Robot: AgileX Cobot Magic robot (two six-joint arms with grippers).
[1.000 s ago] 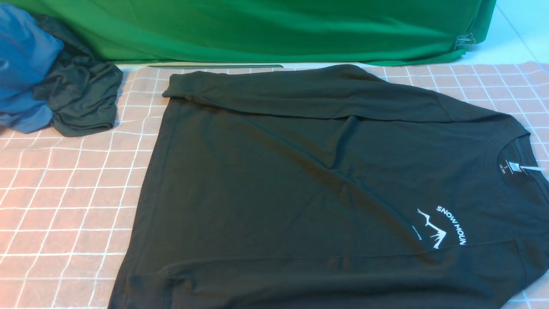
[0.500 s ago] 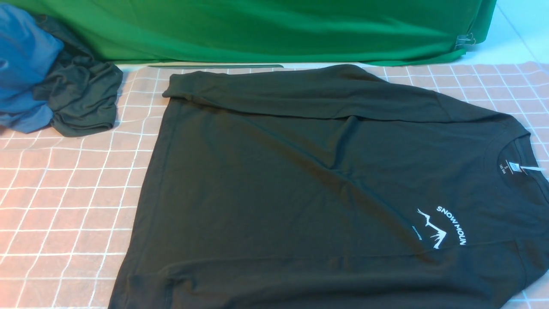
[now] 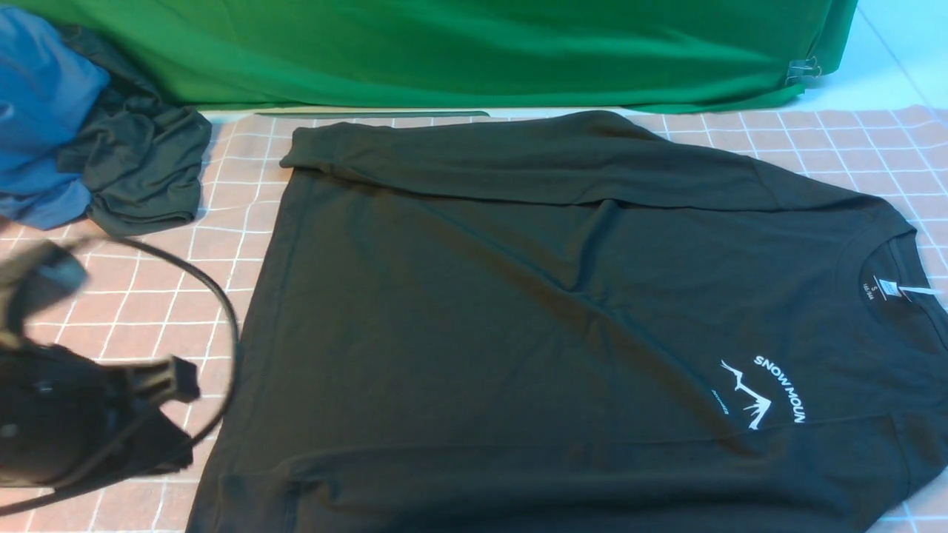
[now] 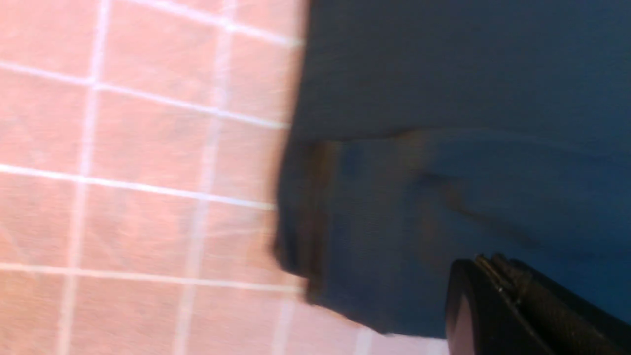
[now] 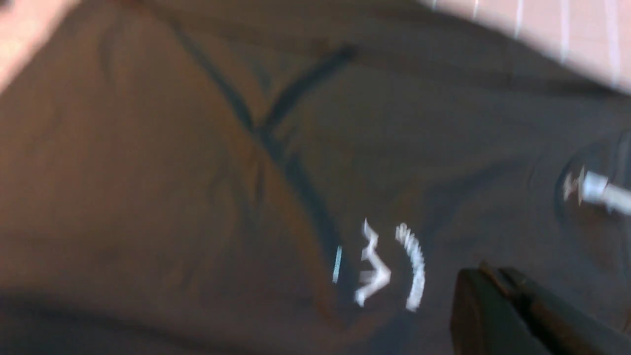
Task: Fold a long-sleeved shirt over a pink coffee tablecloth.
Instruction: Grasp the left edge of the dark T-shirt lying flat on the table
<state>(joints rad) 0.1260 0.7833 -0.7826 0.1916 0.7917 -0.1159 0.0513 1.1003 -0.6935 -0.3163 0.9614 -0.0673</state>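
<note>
The long-sleeved shirt [image 3: 518, 311] lies flat on the pink coffee tablecloth [image 3: 111, 318], neck to the right, with its far sleeve folded across the top and the white "SNOW MOUN" logo [image 3: 770, 392] showing. My left arm [image 3: 67, 422] is blurred at the lower left, beside the shirt's near left corner. In the left wrist view the left gripper [image 4: 485, 264] is shut and empty over a dark corner of the shirt [image 4: 443, 148] at the pink cloth's [image 4: 148, 148] edge. In the right wrist view the right gripper [image 5: 485, 273] is shut and empty above the chest, near the logo [image 5: 389, 266].
A bundle of blue cloth and a small dark garment [image 3: 96, 148] sits at the far left. The green backdrop fabric [image 3: 444, 52] hangs along the back, held by a clip [image 3: 803, 70]. A black cable [image 3: 222, 311] loops from the left arm.
My left arm has swung into the front view at the lower left with its cable. The shirt has not moved.
</note>
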